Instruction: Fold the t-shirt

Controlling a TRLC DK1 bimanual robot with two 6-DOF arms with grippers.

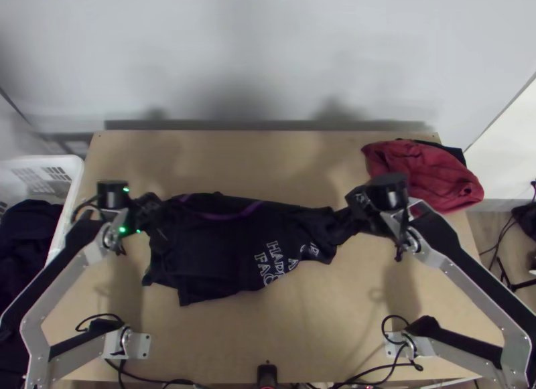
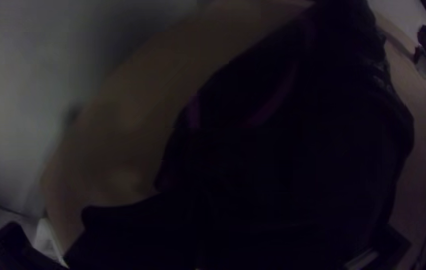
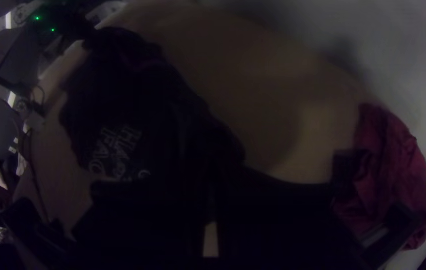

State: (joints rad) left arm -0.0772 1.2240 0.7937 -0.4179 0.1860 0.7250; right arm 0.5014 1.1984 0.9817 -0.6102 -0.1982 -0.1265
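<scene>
1 red cloth (image 1: 419, 171) nr tbl (image 1: 321, 342) corner

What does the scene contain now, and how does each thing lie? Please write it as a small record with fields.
garment: dark t-shirt, white lettering, purple band
garment state: unevenly laid out, narrowed and bunched at its right end
left end effector: at the t-shirt's left part
right end effector: shut on the t-shirt's bunched end
surface: light wooden table
far right corner: crumpled red cloth, black cloth beside it
left of table: white basket holding dark cloth
</scene>
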